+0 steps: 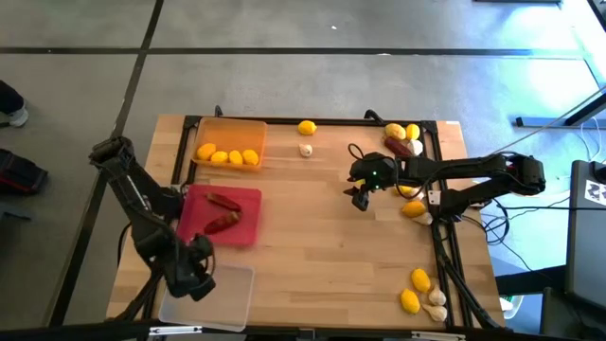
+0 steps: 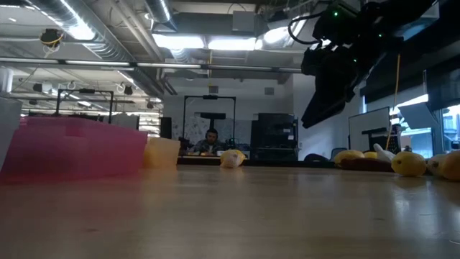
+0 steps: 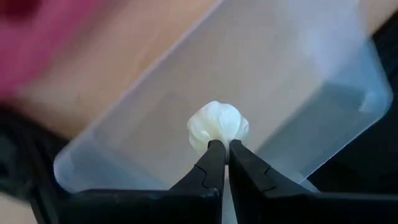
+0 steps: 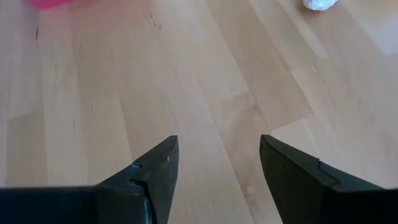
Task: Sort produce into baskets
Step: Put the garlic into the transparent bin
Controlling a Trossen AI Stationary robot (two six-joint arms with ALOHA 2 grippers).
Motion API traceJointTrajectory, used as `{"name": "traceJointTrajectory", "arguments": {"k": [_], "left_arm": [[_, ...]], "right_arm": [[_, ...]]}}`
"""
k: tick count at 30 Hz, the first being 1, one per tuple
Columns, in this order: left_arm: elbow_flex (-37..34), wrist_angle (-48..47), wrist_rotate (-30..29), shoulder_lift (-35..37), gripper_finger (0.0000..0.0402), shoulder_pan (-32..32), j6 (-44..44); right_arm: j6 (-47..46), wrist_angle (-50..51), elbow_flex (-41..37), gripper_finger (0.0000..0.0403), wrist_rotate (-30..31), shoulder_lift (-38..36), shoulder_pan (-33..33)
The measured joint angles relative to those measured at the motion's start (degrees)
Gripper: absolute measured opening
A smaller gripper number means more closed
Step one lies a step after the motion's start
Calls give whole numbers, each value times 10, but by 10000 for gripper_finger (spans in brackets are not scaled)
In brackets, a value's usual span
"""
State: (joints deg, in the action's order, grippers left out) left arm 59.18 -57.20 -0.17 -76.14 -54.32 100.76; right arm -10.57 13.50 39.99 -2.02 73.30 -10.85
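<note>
My left gripper (image 1: 196, 272) hangs over the clear basket (image 1: 227, 303) at the table's near left, shut on a white garlic bulb (image 3: 217, 123). The red basket (image 1: 241, 227) holds dark red peppers (image 1: 223, 212). The orange basket (image 1: 232, 133) at the far left holds several lemons (image 1: 227, 156). My right gripper (image 1: 363, 194) stands open above bare wood mid-table, nothing between its fingers (image 4: 158, 168). My left gripper pinches the garlic bulb by its near side (image 3: 219, 138) between its two fingertips (image 3: 214, 155), only at their free ends. The fingers point steeply down. The bulb is lifted clear, above the clear basket's floor (image 3: 292, 68).
A loose lemon (image 1: 306, 128) and a garlic bulb (image 1: 305, 149) lie at the far middle. More lemons, a pepper (image 1: 401, 145) and garlic lie at the far right. Lemons (image 1: 414, 289) and garlic (image 1: 436, 301) sit at the near right. Bare wood lies in the middle.
</note>
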Motion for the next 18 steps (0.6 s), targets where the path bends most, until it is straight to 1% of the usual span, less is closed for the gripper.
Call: {"name": "traceJointTrajectory", "arguments": {"k": [3,7,11,18], "left_arm": [[-7,7,9,0,10,-32,53],[-7,-13,9,-6,10,-62,90],[-7,-32,9,-25,10,-78,88],[-7,-36,8,-70,10,-101,80]], "right_arm": [[3,-1,0,220,7,0,0],[4,-2,0,220,19,0,0],[4,-2,0,220,19,0,0],[4,-2,0,220,25,0,0]]}}
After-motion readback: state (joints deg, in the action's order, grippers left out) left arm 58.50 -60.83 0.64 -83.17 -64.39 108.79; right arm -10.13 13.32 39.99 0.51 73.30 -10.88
